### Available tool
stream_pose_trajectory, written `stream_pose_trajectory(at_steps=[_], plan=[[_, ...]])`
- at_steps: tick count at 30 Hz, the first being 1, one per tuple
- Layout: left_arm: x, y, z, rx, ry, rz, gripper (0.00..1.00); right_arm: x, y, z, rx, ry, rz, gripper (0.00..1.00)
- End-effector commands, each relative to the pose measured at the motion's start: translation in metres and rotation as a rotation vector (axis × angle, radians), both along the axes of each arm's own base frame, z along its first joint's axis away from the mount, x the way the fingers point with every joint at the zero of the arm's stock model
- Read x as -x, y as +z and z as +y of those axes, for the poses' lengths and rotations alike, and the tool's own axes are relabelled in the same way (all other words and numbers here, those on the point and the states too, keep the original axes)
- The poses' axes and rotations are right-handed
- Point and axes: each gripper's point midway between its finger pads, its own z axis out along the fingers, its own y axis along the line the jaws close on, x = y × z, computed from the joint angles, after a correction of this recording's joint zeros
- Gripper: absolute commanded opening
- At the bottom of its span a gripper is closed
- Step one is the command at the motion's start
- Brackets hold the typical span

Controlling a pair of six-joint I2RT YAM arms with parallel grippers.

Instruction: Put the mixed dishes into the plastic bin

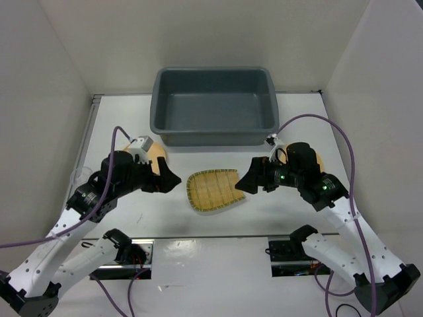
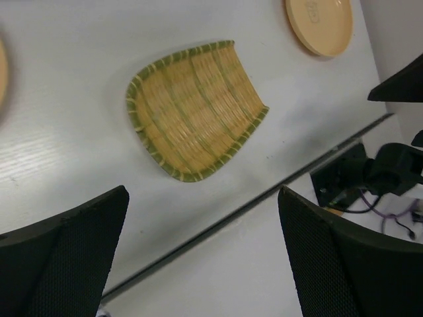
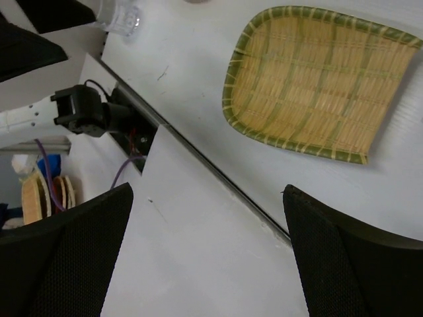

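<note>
The fan-shaped tray [image 1: 211, 190] is seen lying flat on the white surface [image 1: 301, 125], in front of the grey bin [image 1: 213, 105], which is set at the far side. One orange plate [image 1: 158, 153] is partly hidden behind the left arm [image 1: 99, 191], and the other is largely covered by the right arm [image 1: 324, 188]. The left tool [image 1: 169, 179] and the right tool [image 1: 246, 183] are each held just beside the tray, jaws spread wide apart, with nothing gripped.
</note>
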Motion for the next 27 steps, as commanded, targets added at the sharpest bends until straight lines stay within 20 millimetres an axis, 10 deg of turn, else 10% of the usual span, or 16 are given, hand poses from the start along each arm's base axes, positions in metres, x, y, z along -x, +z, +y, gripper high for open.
stream_pose_trajectory(at_steps=[1,6,10,14,19,23,27], plan=[[-0.011,0.052,0.026,-0.009,0.1,-0.244,1.0,-0.009,0.01,-0.014,0.047,-0.101,-0.052,0.98],[0.015,0.132,0.124,-0.089,0.414,-0.732,1.0,-0.039,0.062,-0.058,0.037,-0.424,-0.249,0.98],[0.049,0.143,0.169,-0.072,0.553,-1.025,1.0,-0.048,0.093,-0.098,0.072,-0.595,-0.452,0.98],[0.047,0.122,0.154,-0.138,0.439,-0.955,1.0,-0.047,0.112,-0.131,0.162,-0.694,-0.6,0.98],[0.084,0.152,0.187,0.004,0.576,-1.019,1.0,-0.028,0.134,-0.169,0.244,-0.803,-0.689,0.98],[0.079,0.123,0.205,0.009,0.701,-0.868,1.0,-0.009,0.131,-0.193,0.228,-0.886,-0.779,0.98],[0.064,0.121,0.166,-0.093,0.484,-0.995,1.0,0.007,0.123,-0.211,0.13,-0.987,-0.913,0.98]])
